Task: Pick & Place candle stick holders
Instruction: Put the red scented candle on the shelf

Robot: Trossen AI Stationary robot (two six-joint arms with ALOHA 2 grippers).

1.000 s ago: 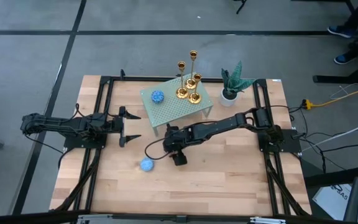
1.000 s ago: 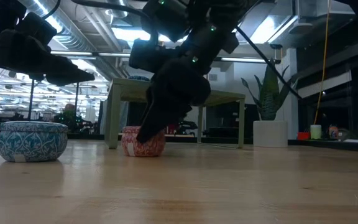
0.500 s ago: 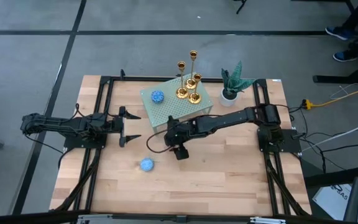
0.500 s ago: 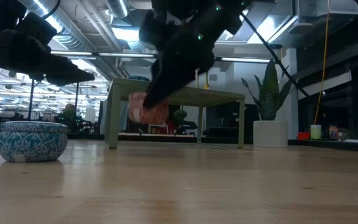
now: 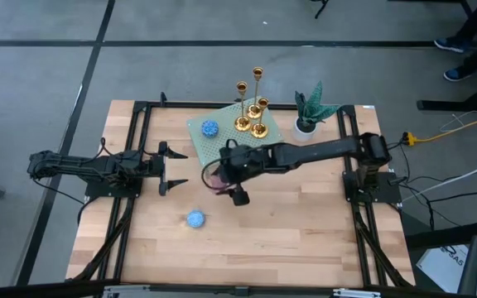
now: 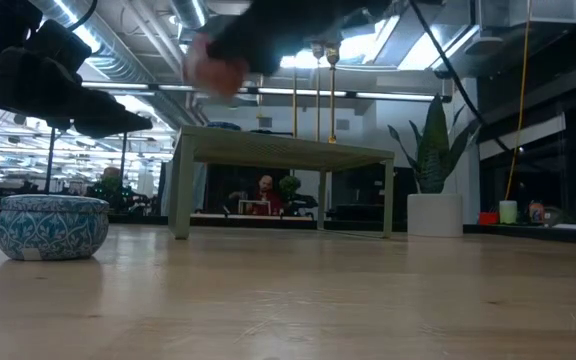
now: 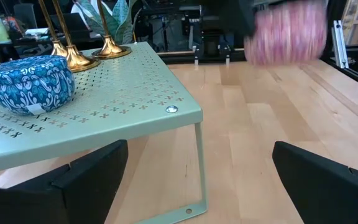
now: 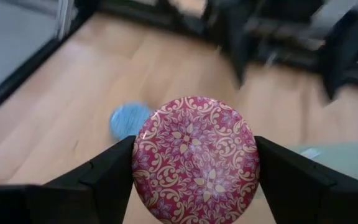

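Observation:
Three gold candle stick holders stand on their round bases on the far part of a pale green perforated stand; they also show in the low view and the left wrist view. My right gripper is shut on a round pink patterned tin, high above the table just in front of the stand. My left gripper is open and empty at the table's left. My right gripper pinches the pink tin between its two fingers, one on each side of the round side wall. The patterned lid faces the wrist camera. The fingers come from above, slanting down. The tin is lifted clear of the table.
A blue patterned tin sits on the stand's left part. Another blue tin sits on the table, near of the grippers. A potted plant stands right of the stand. Black frame rails run along both sides of the table.
My right gripper has lifted the pink tin off the table and carried it up and toward the far edge, nearer the green stand. The tin stood on the table a second ago and now hangs well above the height of the stand's top.

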